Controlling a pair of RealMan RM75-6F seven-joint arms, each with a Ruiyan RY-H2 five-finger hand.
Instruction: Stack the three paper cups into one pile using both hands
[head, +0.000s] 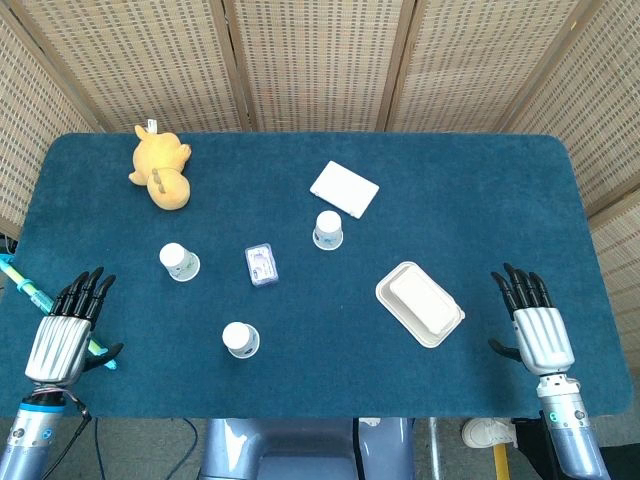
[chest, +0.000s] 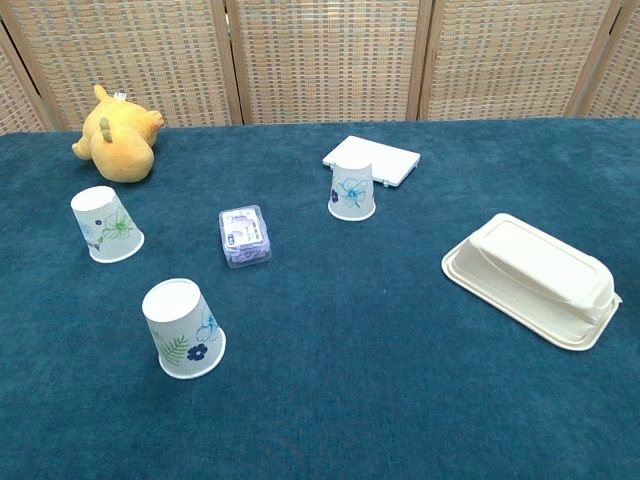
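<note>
- The left hand (head: 62, 335) lies at the near left corner of the desk (head: 470, 200), fingers stretched and apart, holding nothing; its arm is cut off by the lower frame edge.
- The right hand (head: 535, 323) lies at the near right corner, also spread flat and empty. The chest view shows neither hand.
- Three paper cups stand upside down, well apart from each other: the left cup (head: 179, 262) toward the left edge, the near cup (head: 240, 339) close to the near edge, the middle cup (head: 328, 229) around the centre.
- The middle cup stands just in front of a flat white box (head: 344, 188); in the chest view it hides a part of this box.
- A small clear case (chest: 244, 236) lies between the left and middle cups; its print is too small to read.
- A white lidded container (chest: 531, 279) lies toward the right edge.
- A yellow plush toy (head: 160, 168) lies near the far left corner.
- A turquoise stick (head: 30, 292) pokes out beside the left edge, partly hidden under the left hand; I cannot tell what it is.
</note>
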